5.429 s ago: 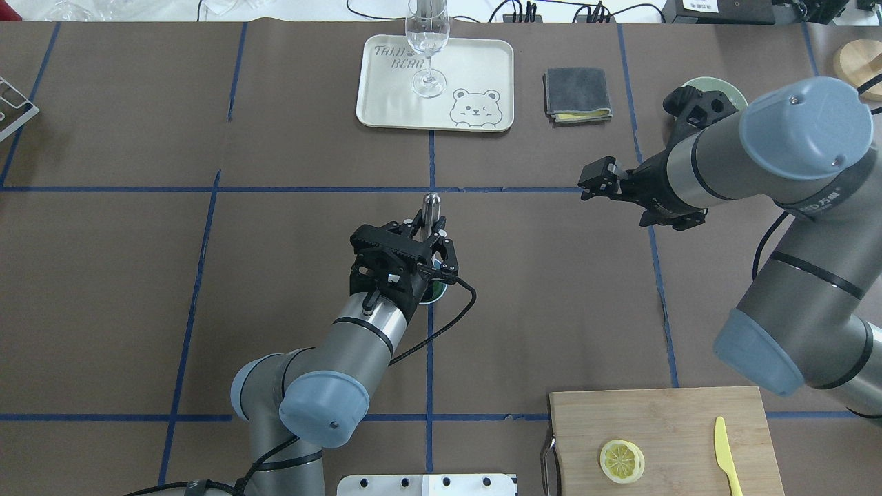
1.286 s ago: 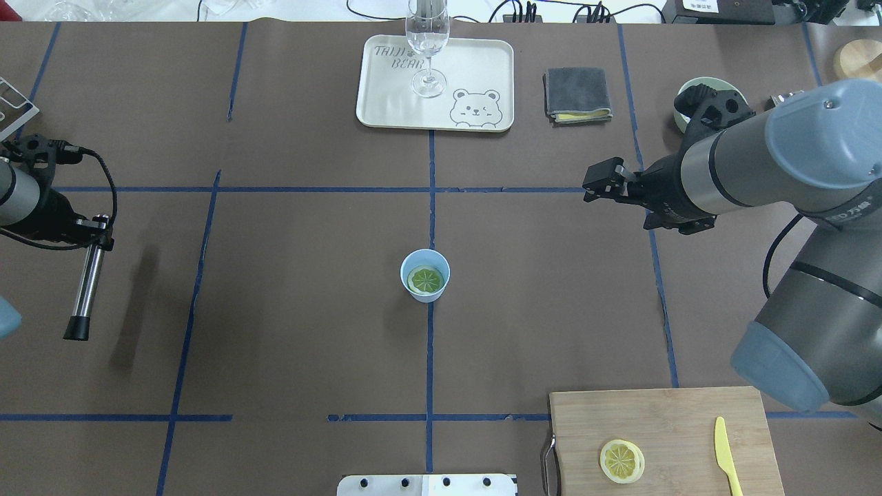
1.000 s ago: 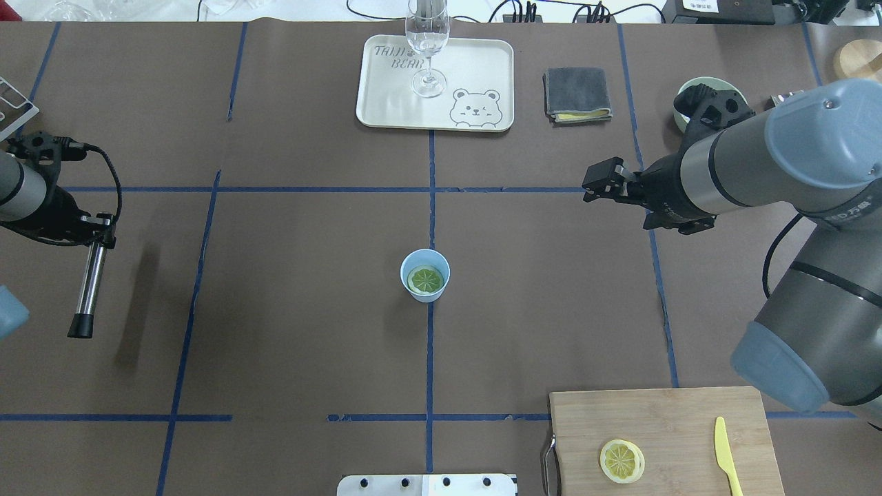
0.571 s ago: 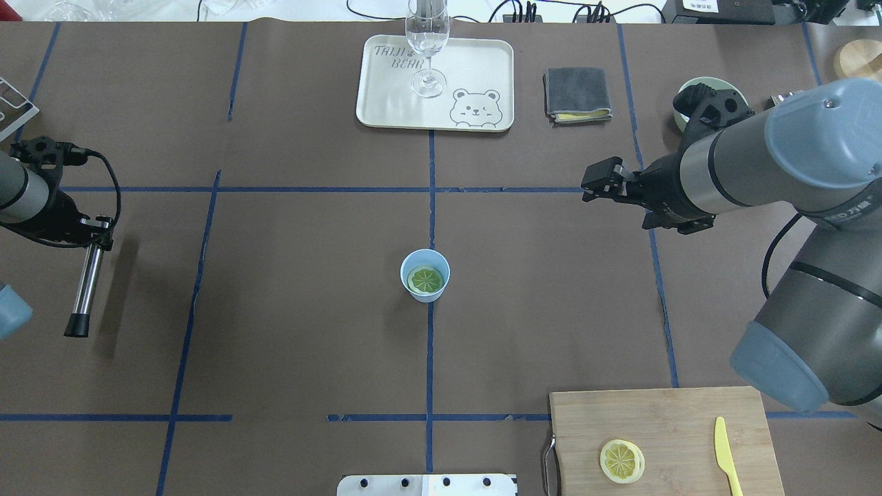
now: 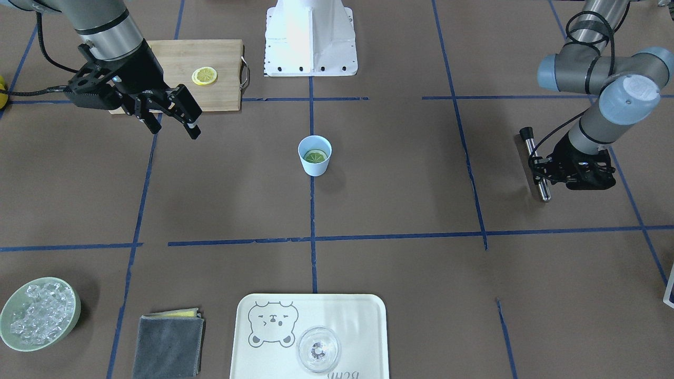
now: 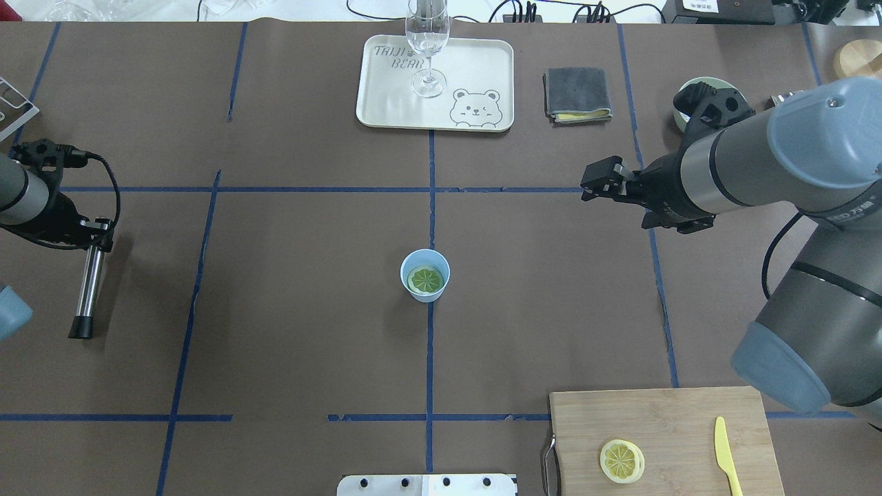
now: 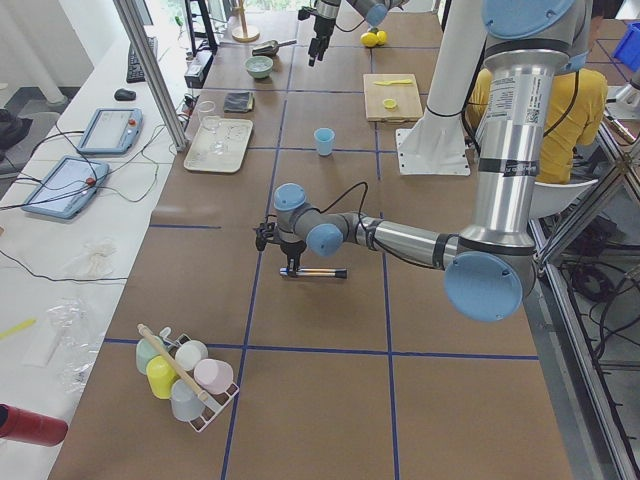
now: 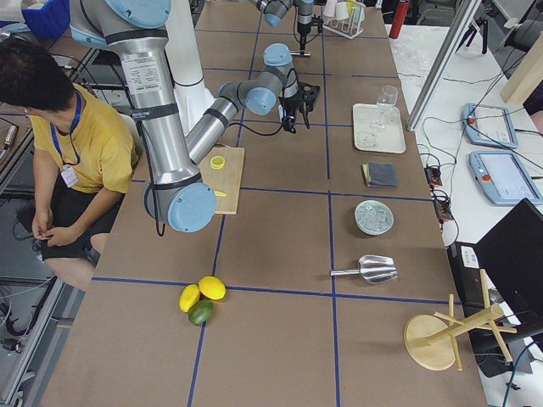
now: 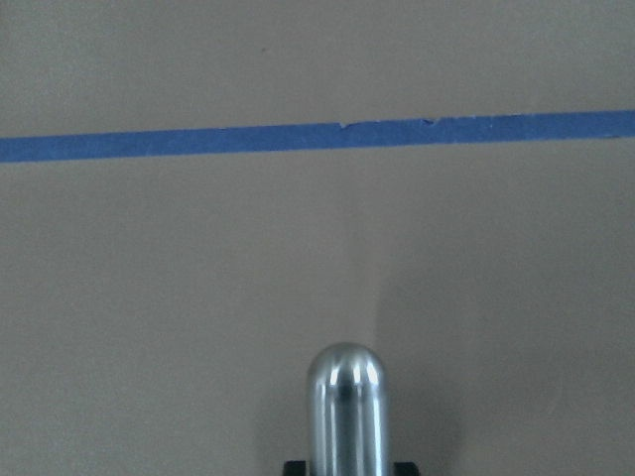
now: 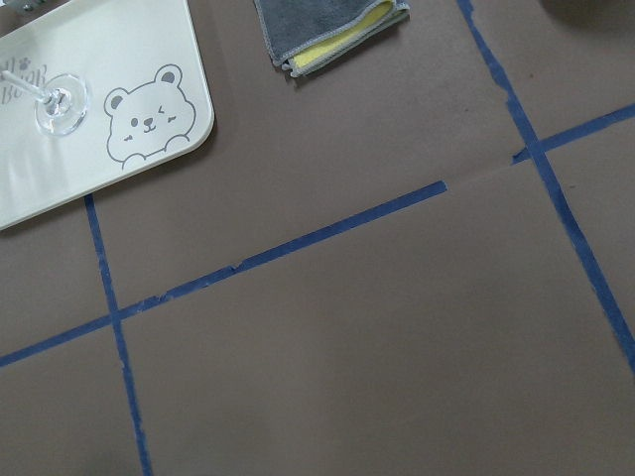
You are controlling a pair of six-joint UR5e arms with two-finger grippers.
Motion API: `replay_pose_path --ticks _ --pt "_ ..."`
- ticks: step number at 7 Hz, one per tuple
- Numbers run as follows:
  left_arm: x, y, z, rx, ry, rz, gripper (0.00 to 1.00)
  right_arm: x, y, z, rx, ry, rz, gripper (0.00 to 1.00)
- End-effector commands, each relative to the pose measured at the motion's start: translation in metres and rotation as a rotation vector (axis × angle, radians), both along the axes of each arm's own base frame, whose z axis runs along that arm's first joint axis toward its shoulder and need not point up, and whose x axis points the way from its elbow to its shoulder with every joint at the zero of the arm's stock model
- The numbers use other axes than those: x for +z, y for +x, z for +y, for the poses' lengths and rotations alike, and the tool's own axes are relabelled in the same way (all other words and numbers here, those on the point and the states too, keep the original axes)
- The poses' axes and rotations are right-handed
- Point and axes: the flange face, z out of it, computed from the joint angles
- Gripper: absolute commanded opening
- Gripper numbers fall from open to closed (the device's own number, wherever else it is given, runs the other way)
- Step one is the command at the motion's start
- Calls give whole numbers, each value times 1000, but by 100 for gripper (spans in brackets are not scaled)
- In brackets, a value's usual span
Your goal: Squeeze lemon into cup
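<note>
One greenish lemon (image 5: 316, 156) in cup (image 5: 315, 167) | left gripper (image 5: 545, 176) releasing rod (image 5: 531, 152) | right gripper (image 5: 175, 129) spread, empty

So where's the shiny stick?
The stick is at the overhead view's far left, just being released by the left gripper, well away from the cup in the middle.

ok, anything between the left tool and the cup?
Nothing visible. Only bare table lies between the left tool, opening around a metal rod at the table's left side, and the cup mid-table, which has the lemon slice inside.
</note>
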Motion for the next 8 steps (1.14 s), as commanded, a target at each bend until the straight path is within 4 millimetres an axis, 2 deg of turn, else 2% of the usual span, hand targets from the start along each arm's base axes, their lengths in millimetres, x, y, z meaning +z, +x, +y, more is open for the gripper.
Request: replay_pose_path --ticks 1,2,3,4,5,6,7,8 --pt "-3 -1 0 8 13 3 100 -1 1 0 1 2 -1 100" --pt "-17 -2 0 7 36 18 100 -2 1 1 1 2 -1 100" --pt "-41 -9 2 7 82 45 100 -2 4 3 0 4 -3 100" --pt "-61 -32 -6 -31 120 67 100 5 6 3 0 -8 9 100" --pt "-68 -70 -20 -2 234 67 100 26 8 5 -12 -19 41 100" --pt "-65 -108 -32 -10 289 45 100 40 13 5 -44 10 80 100" --pt "-50 -137 -24 29 309 57 100 58 33 -6 -73 48 124 100" --pt "-46 -177 -27 53 338 104 100 87 68 -27 -127 56 152 100"
